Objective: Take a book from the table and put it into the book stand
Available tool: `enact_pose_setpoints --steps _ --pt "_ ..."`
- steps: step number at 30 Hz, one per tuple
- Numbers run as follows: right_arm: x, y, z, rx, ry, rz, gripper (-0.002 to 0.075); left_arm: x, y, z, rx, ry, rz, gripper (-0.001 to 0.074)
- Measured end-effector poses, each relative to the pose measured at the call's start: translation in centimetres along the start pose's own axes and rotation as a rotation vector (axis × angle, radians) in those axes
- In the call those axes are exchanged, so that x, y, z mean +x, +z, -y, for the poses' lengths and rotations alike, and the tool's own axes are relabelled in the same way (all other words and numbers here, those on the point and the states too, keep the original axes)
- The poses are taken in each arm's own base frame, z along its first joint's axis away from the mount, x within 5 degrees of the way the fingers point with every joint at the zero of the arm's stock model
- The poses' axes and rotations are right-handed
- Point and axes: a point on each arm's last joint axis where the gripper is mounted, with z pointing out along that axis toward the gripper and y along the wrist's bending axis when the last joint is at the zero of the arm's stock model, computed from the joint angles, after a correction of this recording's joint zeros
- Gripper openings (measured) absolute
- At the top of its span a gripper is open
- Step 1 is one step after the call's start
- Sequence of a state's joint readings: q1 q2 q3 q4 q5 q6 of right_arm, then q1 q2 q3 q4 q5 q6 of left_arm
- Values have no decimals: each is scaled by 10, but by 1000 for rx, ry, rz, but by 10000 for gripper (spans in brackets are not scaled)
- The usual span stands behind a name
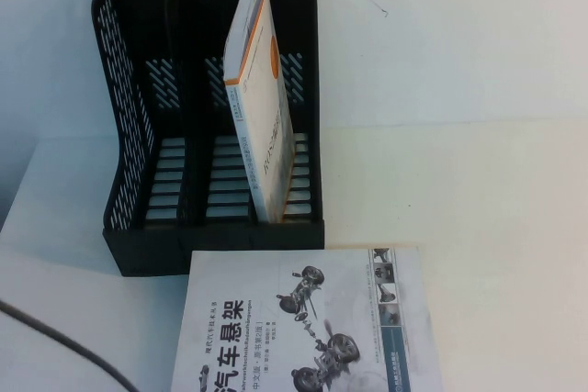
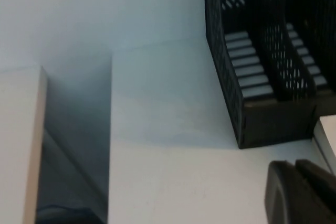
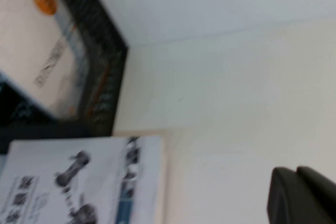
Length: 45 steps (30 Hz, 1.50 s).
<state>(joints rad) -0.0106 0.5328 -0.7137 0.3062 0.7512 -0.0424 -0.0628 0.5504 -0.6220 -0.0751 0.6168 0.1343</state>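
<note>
The book [image 1: 308, 323], pale grey-white with a black Chinese title and car-part pictures, lies flat on the white table [image 1: 496, 190] just in front of the black book stand [image 1: 138, 135]. It also shows in the right wrist view [image 3: 84, 179]. The stand also shows in the left wrist view [image 2: 262, 77]. A white book with orange edging [image 1: 262, 107] stands tilted in the stand's right slot. My left gripper [image 2: 294, 169] is shut and empty over the table, left of the stand. My right gripper [image 3: 295, 174] is shut and empty, right of the book. Neither gripper shows in the high view.
A dark cable [image 1: 64, 341] crosses the table's near left corner. The table's left edge [image 2: 110, 129] drops off next to my left gripper. A pale wall rises behind the stand.
</note>
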Motion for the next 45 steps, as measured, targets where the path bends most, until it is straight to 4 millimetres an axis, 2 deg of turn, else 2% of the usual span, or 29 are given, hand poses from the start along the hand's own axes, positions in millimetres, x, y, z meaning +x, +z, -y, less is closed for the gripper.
enact_pose_setpoints --steps 5,10,13,15,22,28,31,36,40,45 --pt "-5 58 -7 -185 34 -232 1 0 40 6 77 -83 -124 -1" --pt "0 109 2 -214 26 -398 2 11 79 12 153 -145 -285 -1" --pt "7 136 4 -214 12 -459 2 16 94 15 179 -169 -349 -1" --pt "12 152 -1 -220 -7 -487 2 17 96 16 193 -179 -357 -1" --pt "50 204 -36 -258 -125 -606 2 11 83 17 211 -128 -284 -1" --pt "78 239 -34 -185 -112 -672 2 3 56 17 212 -81 -161 -1" --pt "88 248 -31 -169 -107 -717 2 4 45 17 197 -54 -80 -1" --pt "95 255 -32 -158 -112 -734 2 21 34 18 184 -63 2 -1" --pt "94 260 -47 -190 -146 -725 2 30 31 17 169 -72 42 -1" --pt "95 260 -71 -237 -181 -717 4 31 31 17 161 -72 56 -1"
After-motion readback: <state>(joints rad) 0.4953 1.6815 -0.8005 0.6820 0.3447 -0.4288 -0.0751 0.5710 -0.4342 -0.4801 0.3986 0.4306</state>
